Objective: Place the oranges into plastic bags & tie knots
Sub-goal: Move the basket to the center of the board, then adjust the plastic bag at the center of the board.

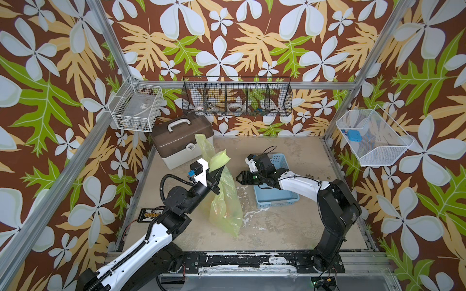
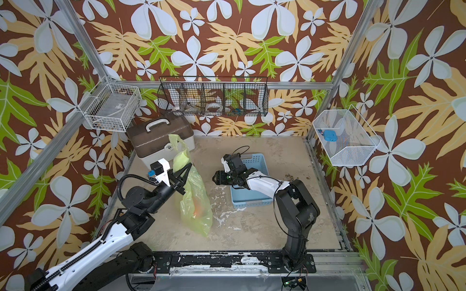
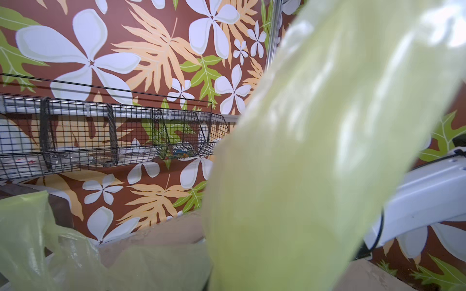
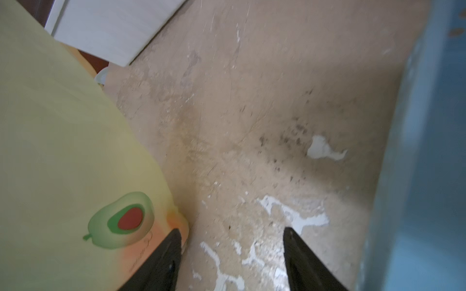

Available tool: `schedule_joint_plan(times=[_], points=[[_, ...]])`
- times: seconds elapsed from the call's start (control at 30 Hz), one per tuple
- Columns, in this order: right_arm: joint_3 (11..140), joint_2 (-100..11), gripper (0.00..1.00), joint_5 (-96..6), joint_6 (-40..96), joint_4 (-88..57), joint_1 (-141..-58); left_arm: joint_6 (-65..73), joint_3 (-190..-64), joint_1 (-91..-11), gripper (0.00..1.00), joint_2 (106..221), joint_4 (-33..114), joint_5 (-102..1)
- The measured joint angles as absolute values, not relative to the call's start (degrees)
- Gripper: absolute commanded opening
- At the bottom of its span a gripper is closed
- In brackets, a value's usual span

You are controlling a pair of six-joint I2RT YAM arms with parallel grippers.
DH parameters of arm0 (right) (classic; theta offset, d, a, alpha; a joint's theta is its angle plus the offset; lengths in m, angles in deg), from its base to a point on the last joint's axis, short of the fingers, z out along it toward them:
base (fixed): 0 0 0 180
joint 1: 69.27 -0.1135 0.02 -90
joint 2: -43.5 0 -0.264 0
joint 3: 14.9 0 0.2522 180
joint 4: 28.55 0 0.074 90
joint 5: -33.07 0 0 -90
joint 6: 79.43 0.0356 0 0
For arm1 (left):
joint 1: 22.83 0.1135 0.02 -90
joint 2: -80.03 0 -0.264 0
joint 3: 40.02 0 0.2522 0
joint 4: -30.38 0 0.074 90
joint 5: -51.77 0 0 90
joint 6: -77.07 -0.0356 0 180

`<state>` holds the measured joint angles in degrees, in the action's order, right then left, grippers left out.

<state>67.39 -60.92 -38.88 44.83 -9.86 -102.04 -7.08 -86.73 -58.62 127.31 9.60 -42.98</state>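
I see the left gripper point(image 1: 221, 169) pinched tight on one handle of the bag point(image 1: 225, 201), holding it upright. The bag's bottom sits on the tabletop point(image 1: 290, 226) left of centre, between the left edge and the blue basket point(image 1: 276, 199). Low inside the film the oranges point(image 2: 198, 211) show as an orange blur; can't count them. On the right gripper point(image 4: 230, 230) the jaws are spread with nothing between, one fingertip just beside the bag. The bag's second handle stands free by the storage box point(image 1: 176, 141) in the far left corner.
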Motion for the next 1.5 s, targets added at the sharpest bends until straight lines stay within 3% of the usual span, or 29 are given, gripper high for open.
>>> schedule_joint_plan(times=[0.33,0.7,0.97,1.03,1.1,1.27,1.3,1.5], points=[[63.56,-54.91,0.7,-41.79,43.47,-7.91,-87.9,-5.59,-94.89,-57.83,0.0,137.72,8.07,-55.99],[67.45,-42.08,0.92,-28.92,38.01,-10.14,-87.55,1.38,-92.9,-53.68,0.0,136.3,4.81,-70.11],[67.98,-43.87,0.93,-23.1,36.04,-14.36,-88.73,1.47,-82.3,-52.61,0.0,136.04,3.61,-68.42],[67.5,-44.7,0.85,-22.88,36.06,-15.34,-88.75,1.23,-81.23,-52.56,0.0,136.8,3.56,-68.01],[67.41,-45.51,0.7,-22.84,36.28,-15.98,-88.69,0.42,-80.83,-52.52,0.0,137.35,3.13,-67.59],[68.74,-44.96,0.09,-23.37,36.96,-15.91,-88.67,-0.06,-81.12,-52.06,0.0,137.67,2.8,-67.0],[69.36,-44.09,0.0,-24.26,36.94,-15.39,-88.71,-0.09,-81.36,-51.73,0.0,137.85,2.71,-66.13],[69.01,-35.7,0.0,-28.13,37.16,-14.23,-88.8,-0.17,-85.09,-49.81,0.0,141.83,0.94,-54.7]])
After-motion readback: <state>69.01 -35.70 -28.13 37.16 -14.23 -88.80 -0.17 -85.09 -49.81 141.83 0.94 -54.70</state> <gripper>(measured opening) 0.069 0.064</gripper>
